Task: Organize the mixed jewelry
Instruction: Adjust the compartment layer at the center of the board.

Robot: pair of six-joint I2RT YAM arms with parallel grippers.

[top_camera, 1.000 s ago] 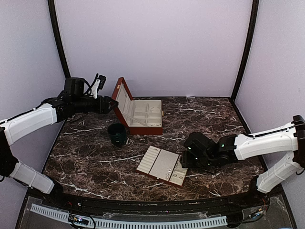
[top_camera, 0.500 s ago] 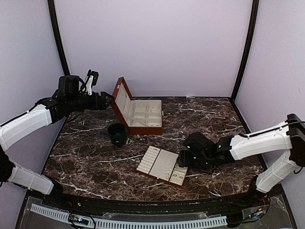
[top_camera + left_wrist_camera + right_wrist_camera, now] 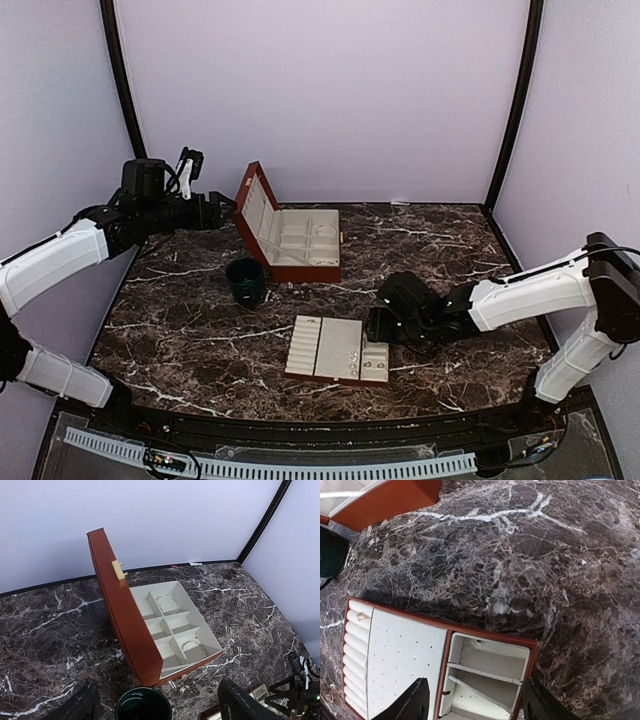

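Since 1 second earlier, the slotted tray point(image 3: 335, 352) has been turned square to the counter point(image 3: 200, 330) edge, and the left tool point(image 3: 222, 212) drawn back, fully spread and empty. The right tool point(image 3: 476, 702), part open with nothing gripped, is held over the tray's compartment end. The mixed jewelry point(image 3: 168, 603) lies mainly as small pieces in the tray, with a few loops in the box point(image 3: 125, 625), nearer the left arm.

Red-brown box point(image 3: 122, 627) with cream lining, pale silvery jewelry point(image 3: 167, 603), dark green cup point(image 3: 245, 281), brown white-veined marble table point(image 3: 200, 340)
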